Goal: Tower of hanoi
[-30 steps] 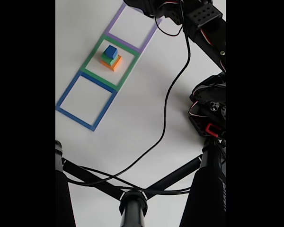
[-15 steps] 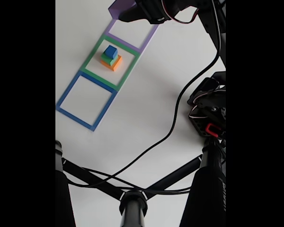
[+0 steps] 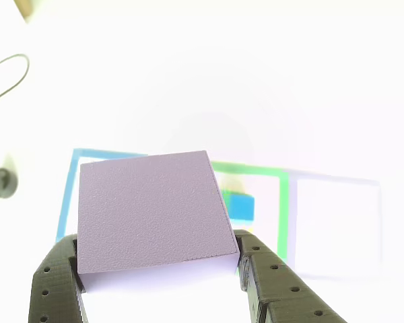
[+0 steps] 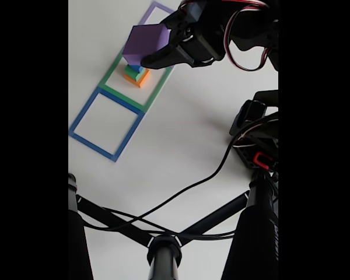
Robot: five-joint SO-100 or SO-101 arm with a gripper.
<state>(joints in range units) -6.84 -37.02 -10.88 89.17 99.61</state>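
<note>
My gripper (image 4: 141,60) is pinching the big purple block (image 4: 146,42) from both sides, and the block is up in the air. In the fixed view it hangs over the green square outline (image 4: 113,74). The orange block (image 4: 141,79) sits in that outline with the green block (image 4: 135,72) on it. The bright blue patch (image 3: 241,204) behind my block may be the small blue cube.

Purple block (image 4: 146,42), blue cube (image 3: 241,206), green block (image 4: 137,74), orange-yellow block (image 4: 141,80).
</note>
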